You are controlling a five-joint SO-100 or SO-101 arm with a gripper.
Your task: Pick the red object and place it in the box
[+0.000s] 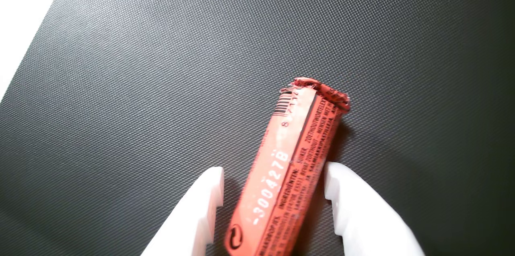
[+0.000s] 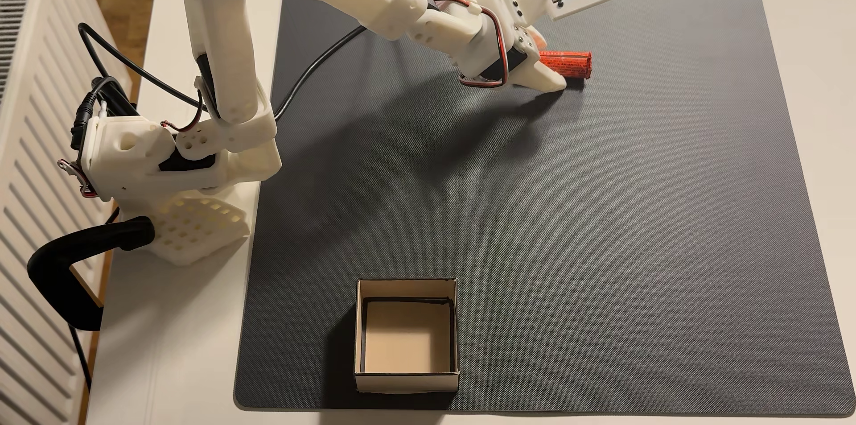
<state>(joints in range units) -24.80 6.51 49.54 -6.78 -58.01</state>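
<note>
Red object (image 1: 287,163): an orange-red foil bar with crimped ends and fine print, lying flat on the dark mat (image 2: 602,244) near the mat's far edge, towards its far right corner in the fixed view (image 2: 567,64).

Tool (image 1: 273,183): lowered to the mat with its two white fingers (image 1: 209,203) astride the near half of the bar. The jaws stand moderately apart. In the wrist view the right finger looks to touch or nearly touch the bar's side, while a dark gap remains beside the left finger, so no grip is made. In the fixed view (image 2: 553,68) one finger rests at the bar's left end.

Box (image 2: 406,381): a small open-topped cardboard box at the mat's near edge, somewhat left of centre in the fixed view, well apart from the bar. Its tan floor is bare.

Table (image 2: 185,337): white, carrying the mat and the arm's base at the left edge.

Progress: the reach appears complete and the tool straddles its target; the bar is not yet lifted.

Remaining, as judged: closing the jaws on the bar, raising it, carrying it across the mat to the near edge, and releasing it into the box.
</note>
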